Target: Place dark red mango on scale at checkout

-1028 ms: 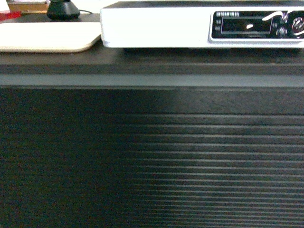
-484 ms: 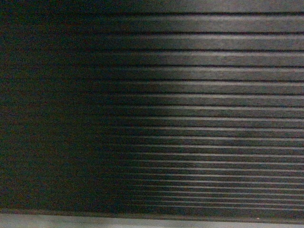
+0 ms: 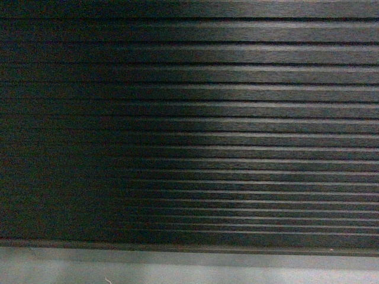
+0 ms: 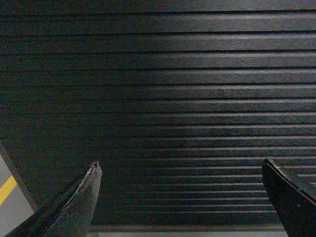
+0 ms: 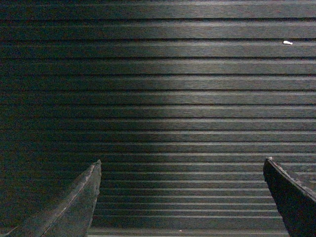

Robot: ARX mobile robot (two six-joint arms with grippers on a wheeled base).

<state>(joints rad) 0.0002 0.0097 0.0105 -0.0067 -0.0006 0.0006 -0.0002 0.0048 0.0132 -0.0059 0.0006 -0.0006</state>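
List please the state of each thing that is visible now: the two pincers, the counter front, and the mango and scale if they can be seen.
Left pincer: open, empty, facing the ribbed panel.
Right pincer: open, empty, facing the same panel.
Checkout front panel: dark, horizontally ribbed, fills all three views.
Grey plinth: visible as a strip below the panel in the head view.
Dark red mango: not in any view.
Scale: not in any view.

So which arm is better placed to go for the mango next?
Neither. Both the left hand and right hand are open, empty and facing the counter's ribbed front panel. No mango or scale is in view.
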